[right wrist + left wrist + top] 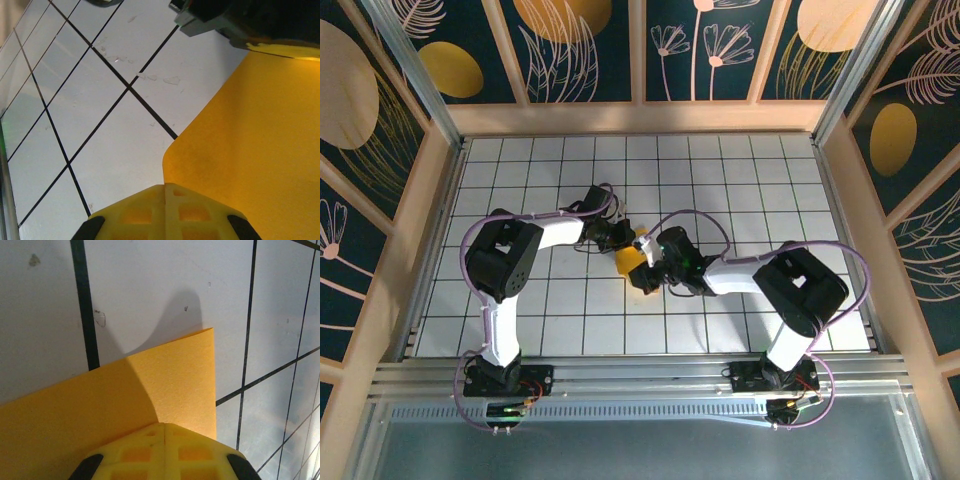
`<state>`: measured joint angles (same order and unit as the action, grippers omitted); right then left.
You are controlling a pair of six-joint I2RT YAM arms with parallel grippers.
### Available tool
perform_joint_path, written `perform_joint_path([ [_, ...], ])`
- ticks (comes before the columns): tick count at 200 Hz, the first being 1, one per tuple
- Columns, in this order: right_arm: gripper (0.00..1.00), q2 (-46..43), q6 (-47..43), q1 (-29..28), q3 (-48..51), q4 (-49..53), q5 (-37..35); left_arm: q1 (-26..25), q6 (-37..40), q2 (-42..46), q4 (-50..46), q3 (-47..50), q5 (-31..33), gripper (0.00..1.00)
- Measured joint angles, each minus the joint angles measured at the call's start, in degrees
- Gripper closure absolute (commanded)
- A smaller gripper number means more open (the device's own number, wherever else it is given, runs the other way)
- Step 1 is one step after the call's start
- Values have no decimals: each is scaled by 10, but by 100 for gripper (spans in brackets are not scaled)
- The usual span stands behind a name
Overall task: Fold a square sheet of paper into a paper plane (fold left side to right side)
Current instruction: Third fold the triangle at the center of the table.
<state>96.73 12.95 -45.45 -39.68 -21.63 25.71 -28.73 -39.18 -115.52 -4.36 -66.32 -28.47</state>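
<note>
The square sheet of paper (pixel 632 268), orange-yellow, sits mid-tabletop, caught between the two hands. The left hand (pixel 620 238) is at its far-left edge and the right hand (pixel 657 265) at its near edge, the two close together over it.

In the left wrist view, the left hand's yellow fingers (pixel 135 452) are pressed together with the paper running in between their tips. Ahead of them the sheet lifts off the white, black-gridded tabletop (pixel 520 300), with one corner free and casting a shadow.

In the right wrist view, the right hand's fingers (pixel 200 212) are likewise closed, pinching the sheet at its curled near edge. From there the paper spreads ahead and to the right of the fingertips, reaching up to the left hand at the far end.
</note>
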Motion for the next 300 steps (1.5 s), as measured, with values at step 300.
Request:
perform_joint_path([
  [300, 100, 45, 24, 45, -31, 26, -66, -5, 2, -3, 1, -5, 6, 99],
])
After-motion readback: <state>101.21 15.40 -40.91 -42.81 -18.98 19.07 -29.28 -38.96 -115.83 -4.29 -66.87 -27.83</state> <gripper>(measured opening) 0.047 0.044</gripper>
